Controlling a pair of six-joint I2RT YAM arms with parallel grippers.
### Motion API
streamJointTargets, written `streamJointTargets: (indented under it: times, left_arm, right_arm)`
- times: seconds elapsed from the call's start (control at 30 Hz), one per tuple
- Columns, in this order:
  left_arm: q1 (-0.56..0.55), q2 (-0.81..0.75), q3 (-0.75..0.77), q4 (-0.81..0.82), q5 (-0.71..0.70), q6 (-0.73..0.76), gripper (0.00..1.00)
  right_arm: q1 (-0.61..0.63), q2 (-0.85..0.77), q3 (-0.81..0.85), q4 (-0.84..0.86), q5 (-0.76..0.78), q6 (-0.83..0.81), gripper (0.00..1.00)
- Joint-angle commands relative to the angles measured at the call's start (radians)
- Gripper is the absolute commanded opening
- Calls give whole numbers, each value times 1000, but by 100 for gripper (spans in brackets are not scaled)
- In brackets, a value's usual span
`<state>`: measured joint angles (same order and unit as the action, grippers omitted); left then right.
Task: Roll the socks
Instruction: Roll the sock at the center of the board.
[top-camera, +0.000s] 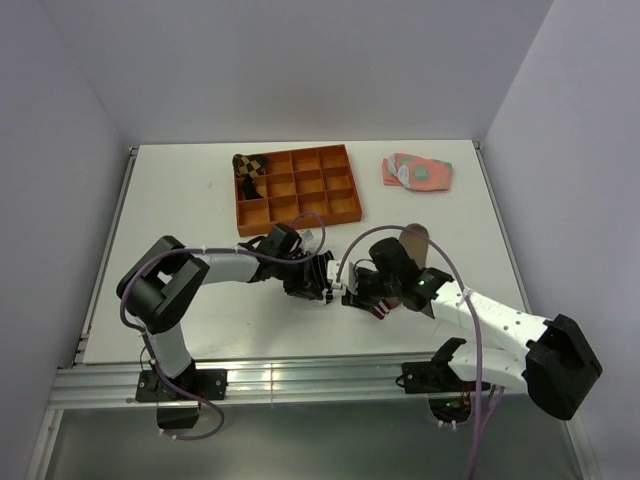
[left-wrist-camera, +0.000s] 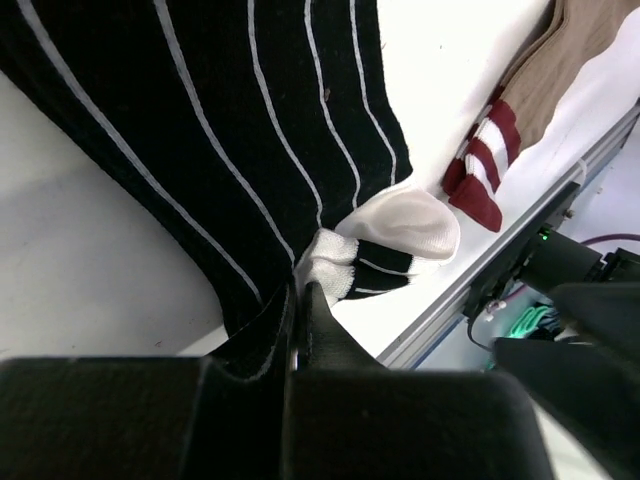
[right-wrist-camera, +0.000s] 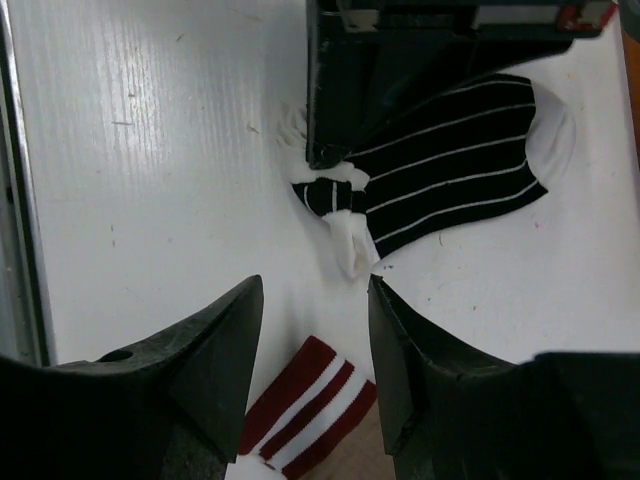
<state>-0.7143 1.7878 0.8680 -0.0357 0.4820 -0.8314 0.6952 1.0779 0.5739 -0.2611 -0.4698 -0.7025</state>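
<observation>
The short black sock (left-wrist-camera: 200, 130) with thin white stripes lies flat on the white table. My left gripper (left-wrist-camera: 300, 292) is shut on its bunched white-edged end. In the right wrist view the same black sock (right-wrist-camera: 450, 170) spreads out from under the left gripper (right-wrist-camera: 400, 60). My right gripper (right-wrist-camera: 315, 290) stands open just short of that bunched end, with nothing pinched. The maroon-and-white cuff (right-wrist-camera: 310, 400) of the tan sock lies on the table below the gap between its fingers. From above, the tan sock (top-camera: 414, 240) shows behind the right gripper (top-camera: 358, 290), which faces the left gripper (top-camera: 328, 283).
An orange compartment tray (top-camera: 297, 190) stands at the back with a brown checkered rolled sock (top-camera: 248, 170) in its left corner. Flat pink-and-green socks (top-camera: 417, 172) lie at the back right. A metal rail (top-camera: 300, 375) runs along the near edge.
</observation>
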Motion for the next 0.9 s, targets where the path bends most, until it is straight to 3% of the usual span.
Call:
streamJointTargets:
  times: [0.0,0.3,0.87]
  left_arm:
    - [3,58,-11,-89,-42,26,1]
    - [9,70,2,-105,-29,40,0]
    - [21,68,-11,-95,-16,52,0]
  right_arm:
    - [81,11,-25,131,129,-51,54]
    - [285,73,-121,331,338,-170,54]
    - [331,218,-115,444,424,-261,55]
